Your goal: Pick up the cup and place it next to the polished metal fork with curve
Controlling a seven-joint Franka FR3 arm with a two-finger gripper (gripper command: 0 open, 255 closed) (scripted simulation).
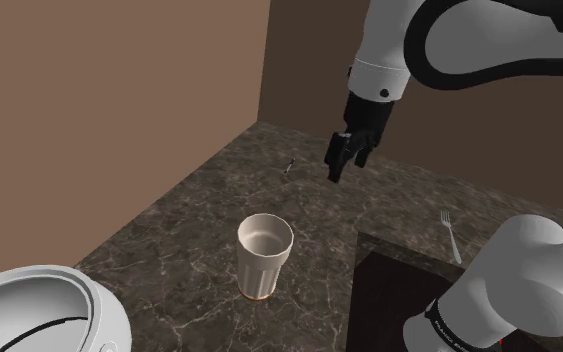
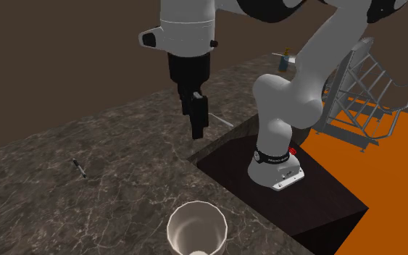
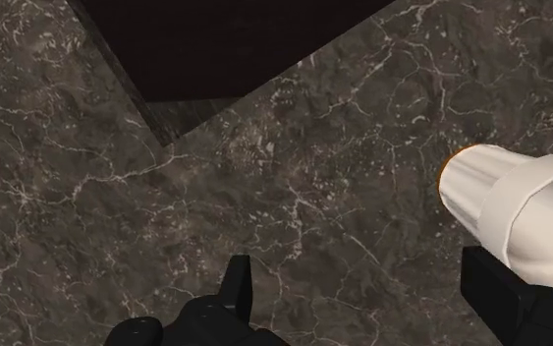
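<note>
The cup (image 1: 265, 255) stands upright on the dark marbled worktop (image 1: 189, 210), near the lower edge of the shoulder view, between a white round appliance (image 1: 39, 310) and the dark stand (image 1: 389, 300); it is pale cream with an orange-brown foot, it has no handle, and it looks empty. The fork (image 1: 452, 235) lies well apart from it, toward the shoulder view's right, close to the stand; a small dark object (image 1: 289, 167) lies farther back on the worktop.

The gripper (image 1: 339, 165) hangs in the air above the worktop, not near the cup; in the wrist view its fingers (image 3: 240, 285) are spread apart and there is nothing between them; the cup (image 3: 520, 211) shows beside the other finger, without touching it.

I judge that the cup will be light and stiff; the wall seems smooth, so it may slip if the grip is weak, and a hard knock could tip it, because the foot is narrower than the mouth. What it is made of I cannot tell. A good place to take hold is across the upper wall, just below the rim; or one finger inside the mouth and one outside; the body widens upward, which helps against sliding down.
</note>
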